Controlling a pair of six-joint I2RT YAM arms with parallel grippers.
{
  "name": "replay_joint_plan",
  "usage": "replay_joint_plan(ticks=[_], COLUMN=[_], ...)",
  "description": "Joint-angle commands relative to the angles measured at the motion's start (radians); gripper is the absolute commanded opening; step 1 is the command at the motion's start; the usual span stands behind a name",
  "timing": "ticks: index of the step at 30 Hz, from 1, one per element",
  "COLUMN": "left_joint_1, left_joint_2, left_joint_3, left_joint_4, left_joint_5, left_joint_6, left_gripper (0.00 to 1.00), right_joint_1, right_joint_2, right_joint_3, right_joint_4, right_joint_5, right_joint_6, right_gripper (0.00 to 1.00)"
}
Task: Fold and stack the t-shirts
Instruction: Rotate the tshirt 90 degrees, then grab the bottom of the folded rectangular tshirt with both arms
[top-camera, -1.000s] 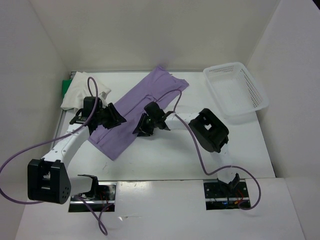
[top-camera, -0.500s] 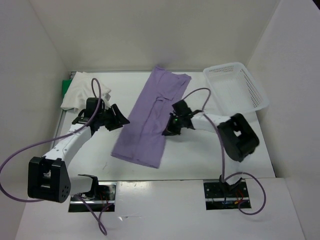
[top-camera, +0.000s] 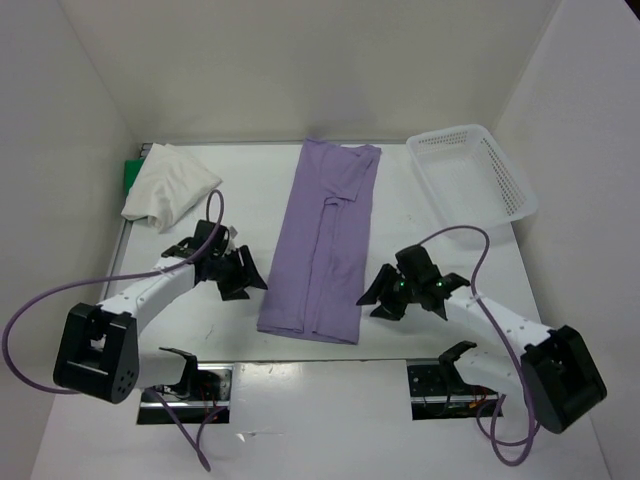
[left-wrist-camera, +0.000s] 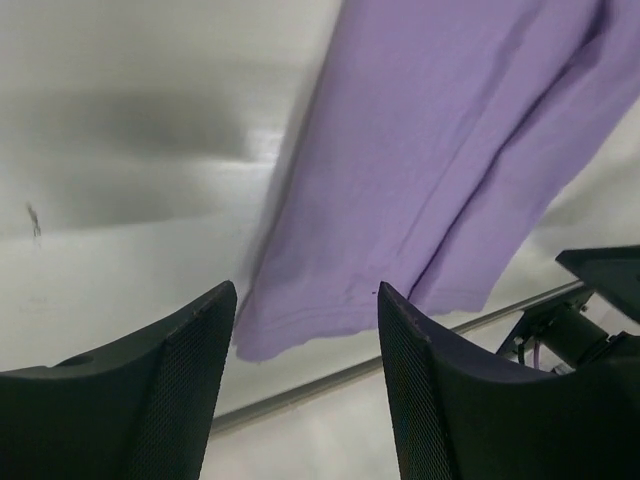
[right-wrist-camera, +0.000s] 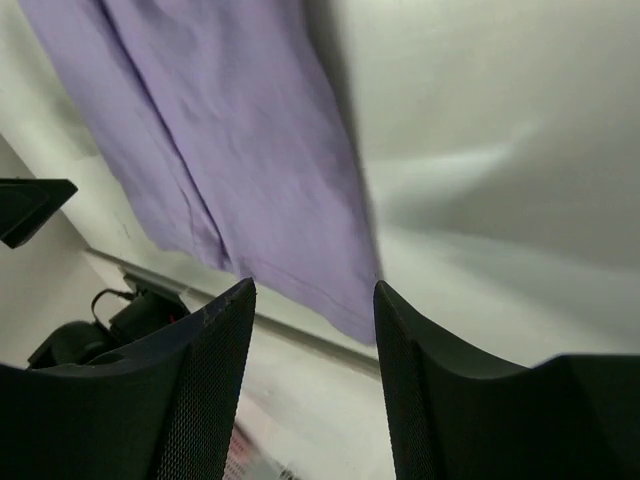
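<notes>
T-shirts: three on the tabletop (top-camera: 255, 185).

Far left corner: green t-shirt (top-camera: 129, 175), mostly hidden under the cream t-shirt (top-camera: 168, 188). The cream one is a rumpled bundle; cannot tell if it is folded.

Left jaws: apart, empty, low beside the near-left edge of the lavender t-shirt (top-camera: 325, 240).

Centre: lavender t-shirt lies as a long narrow strip running far to near, hem toward the front edge.

Right jaws: spread wide, nothing between them, just off the near-right corner.

Far right: mesh basket (top-camera: 470, 180), well apart from all cloth.

Judgement: the crosswise fold looks due. Each side should pinch one hem corner, catching every layer. Lift together and carry evenly toward the collar. An uneven pull would skew the strip.
</notes>
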Motion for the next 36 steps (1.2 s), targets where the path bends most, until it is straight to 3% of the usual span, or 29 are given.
replay_joint_plan(ticks=[1, 11, 27, 29, 30, 31, 34, 36], left_joint_1=[-0.02, -0.048, -0.091, -0.091, -0.091, -0.091, -0.091, -0.091], left_joint_2=[0.012, 0.124, 0.153, 0.153, 0.153, 0.153, 0.153, 0.13], left_joint_3=[-0.023, -0.069, -0.121, -0.121, -0.121, -0.121, -0.121, -0.121], left_joint_4=[-0.079, -0.136, -0.041, -0.041, -0.041, -0.041, -0.064, -0.082], left_joint_5=[-0.009, -0.034, 0.072, 0.081, 0.095, 0.107, 0.153, 0.173], left_joint_6=[-0.055, -0.138, -0.129, -0.12, -0.12, -0.109, -0.088, -0.074], left_gripper=[0.66, 0.52, 0.3, 0.24, 0.14, 0.11, 0.0, 0.0], right_joint_1=[0.046, 0.109, 0.17, 0.179, 0.188, 0.188, 0.22, 0.248], right_joint_2=[-0.113, -0.109, 0.063, 0.053, 0.053, 0.053, 0.011, -0.016], right_joint_3=[-0.109, -0.198, -0.168, -0.168, -0.168, -0.168, -0.18, -0.203], right_joint_4=[0.007, 0.102, 0.153, 0.13, 0.129, 0.129, 0.12, 0.12], right_joint_5=[-0.027, -0.081, -0.09, -0.09, -0.09, -0.099, -0.1, -0.1], right_joint_6=[0.169, 0.205, 0.171, 0.171, 0.171, 0.18, 0.22, 0.245], right_gripper=[0.57, 0.57, 0.41, 0.39, 0.37, 0.27, 0.1, 0.05])
